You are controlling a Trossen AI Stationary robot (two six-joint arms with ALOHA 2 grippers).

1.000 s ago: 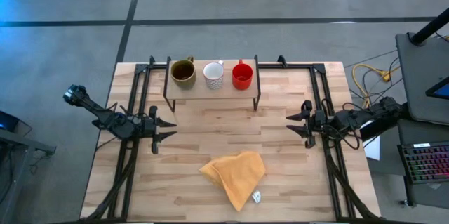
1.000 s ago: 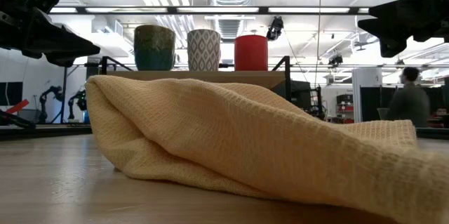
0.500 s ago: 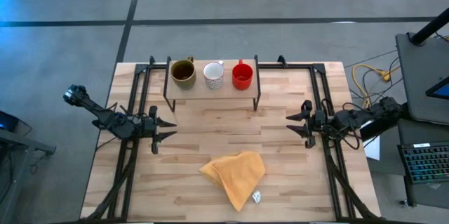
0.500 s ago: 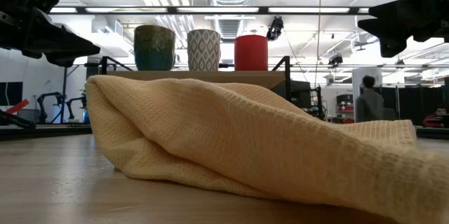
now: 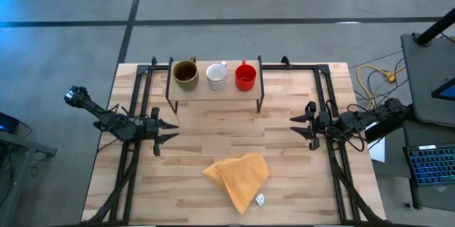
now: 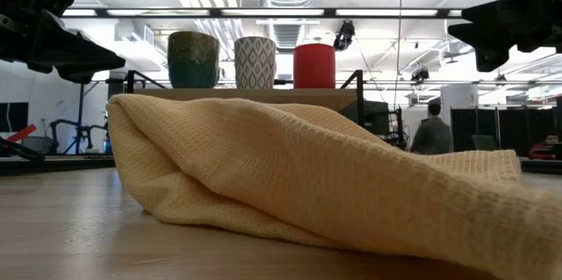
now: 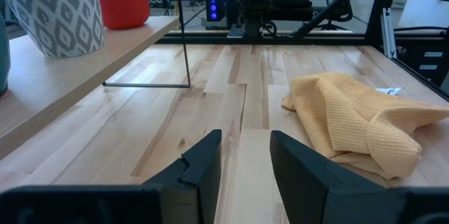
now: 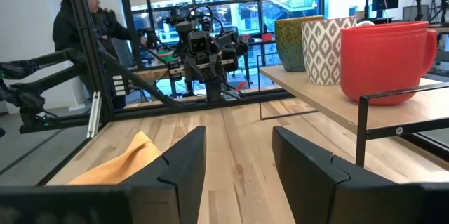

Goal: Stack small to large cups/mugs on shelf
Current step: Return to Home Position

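Hanging parted and holding nothing, the left jaws on the left arm (image 5: 121,122) hover over the left side of the light-wood counter (image 5: 213,124). The right jaws on the right arm (image 5: 348,122) face them from the right side, also parted and holding nothing. Nearer the front lies one yellow-orange cloth (image 5: 238,177); its small white tag (image 5: 259,199) cannot be read. One shelf (image 5: 213,93) at the far edge carries three mugs in a row: olive-brown mug (image 5: 185,74), white mug (image 5: 216,76), red mug (image 5: 245,77). Beyond is a workshop hall, where one person (image 6: 430,133) stands.
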